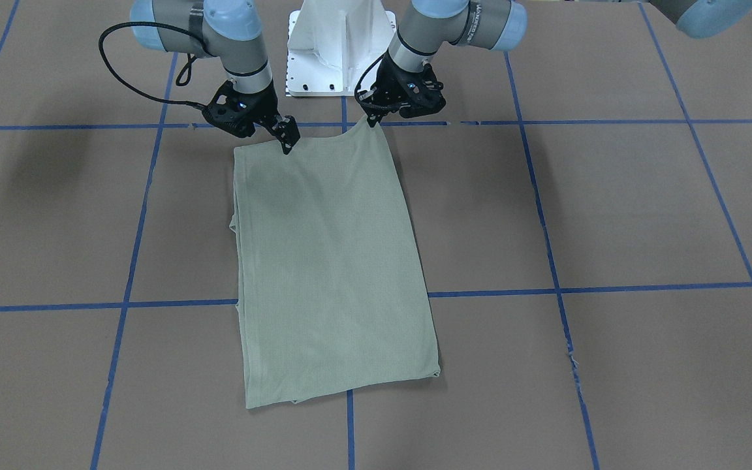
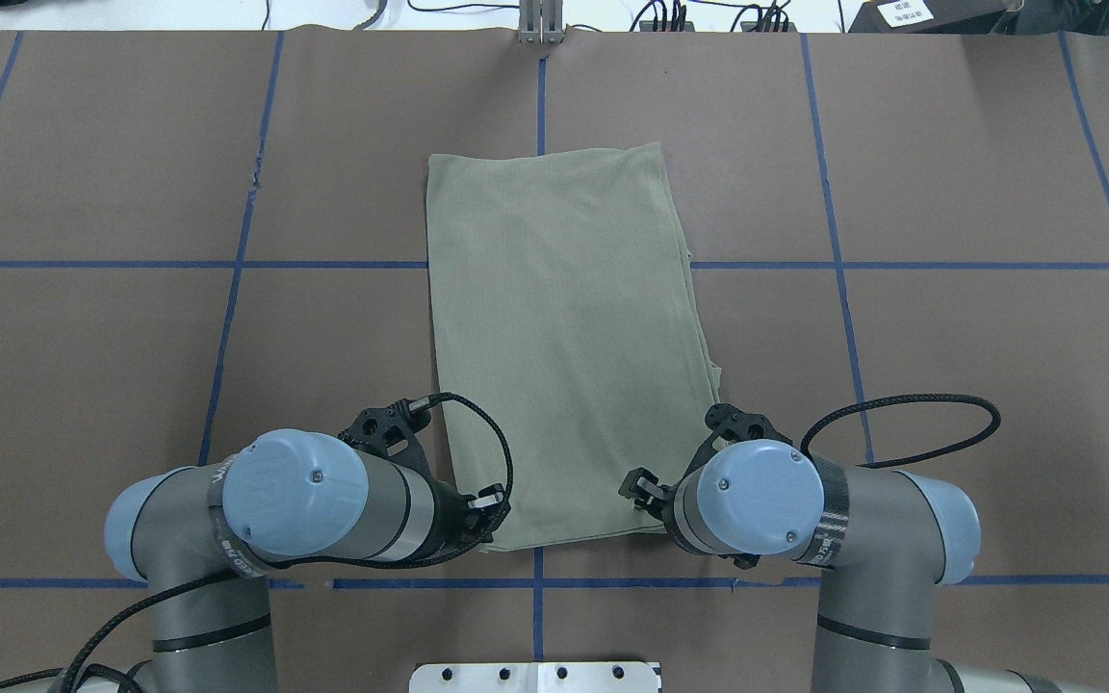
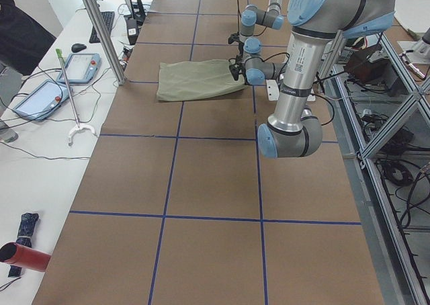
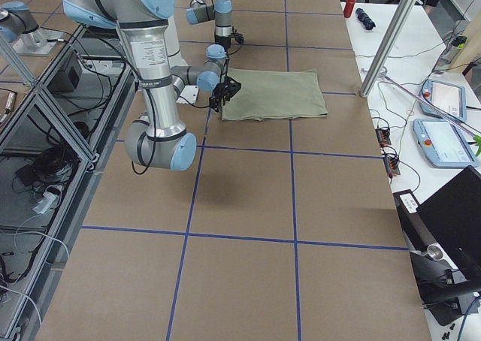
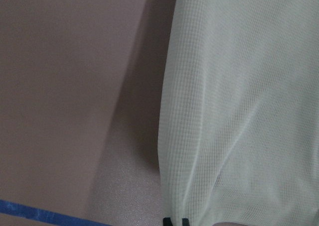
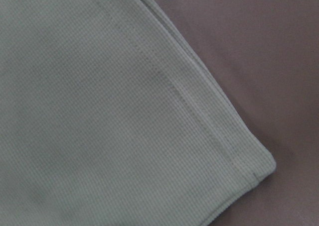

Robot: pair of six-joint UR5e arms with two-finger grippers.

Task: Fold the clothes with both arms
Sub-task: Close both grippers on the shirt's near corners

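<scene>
The sage-green waffle-knit shirt (image 1: pixel 330 261) lies as a long flat rectangle on the brown paper table (image 1: pixel 611 209), just before the robot. Left gripper (image 1: pixel 371 121) pinches one near corner into a peak; right gripper (image 1: pixel 286 145) meets the other corner, still open

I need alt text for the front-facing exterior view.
A green shirt, folded into a long rectangle, lies on a brown table with blue tape lines. Near the robot, the left pincer holds one corner up and the right pincer touches the same edge.
</scene>
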